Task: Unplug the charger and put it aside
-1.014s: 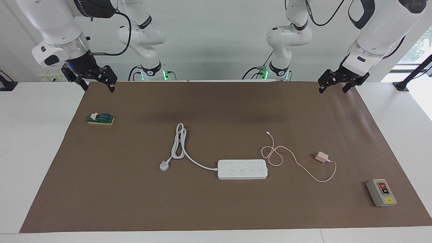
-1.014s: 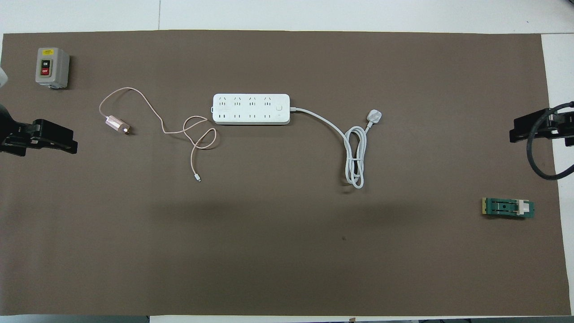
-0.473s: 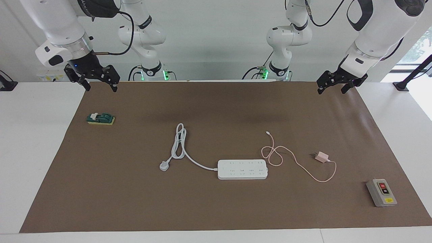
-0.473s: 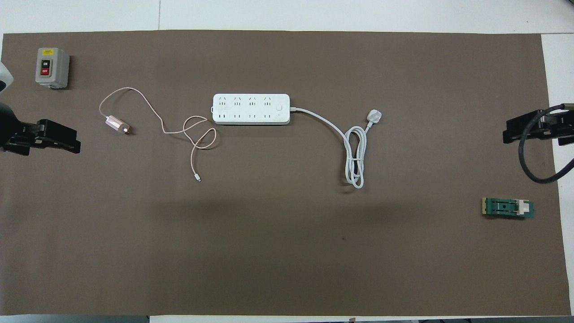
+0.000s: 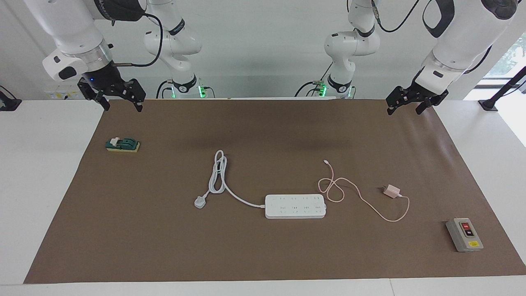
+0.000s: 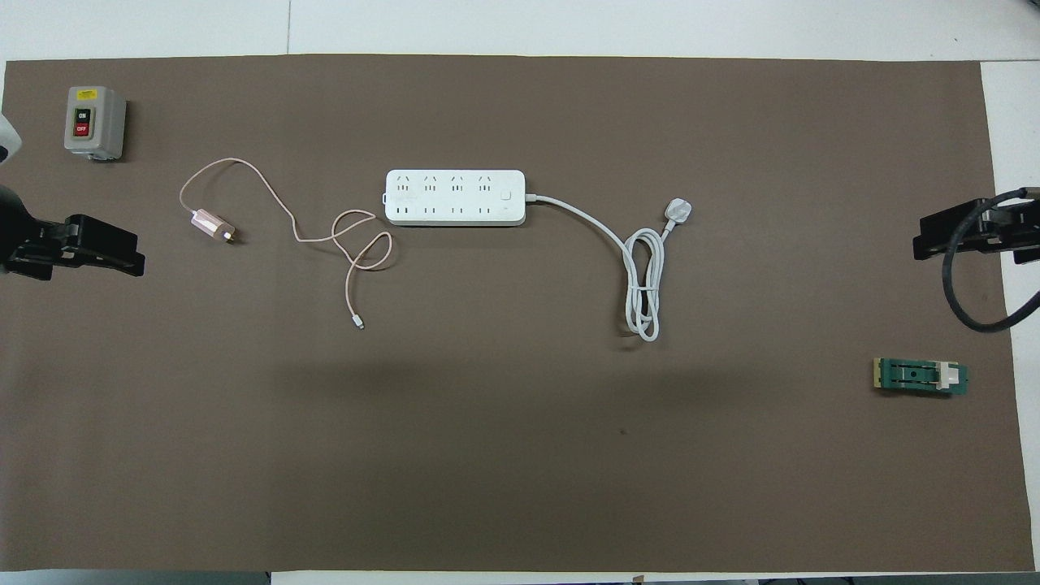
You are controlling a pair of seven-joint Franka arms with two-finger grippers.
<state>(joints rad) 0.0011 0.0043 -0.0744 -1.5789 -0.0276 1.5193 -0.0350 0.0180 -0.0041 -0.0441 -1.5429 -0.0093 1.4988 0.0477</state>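
The charger point(image 5: 391, 191) is a small pink cube lying on the brown mat, apart from the white power strip point(image 5: 295, 206) and toward the left arm's end. Its thin pink cable loops beside the strip and ends in a tiny white connector point(image 5: 325, 161), nearer to the robots. In the overhead view the charger point(image 6: 210, 225) lies beside the strip point(image 6: 455, 197). My left gripper point(image 5: 404, 111) is open and empty, up over the mat's corner at its own end. My right gripper point(image 5: 122, 109) is open and empty over the mat's corner at the right arm's end. Both arms wait.
A grey box with red and black buttons point(image 5: 464, 234) stands farther from the robots at the left arm's end. A green switch block point(image 5: 122, 144) lies near the right gripper. The strip's thick white cord ends in a plug point(image 5: 200, 202) on the mat.
Both grippers are still at the same height over their corners of the mat. Nothing on the mat has moved.
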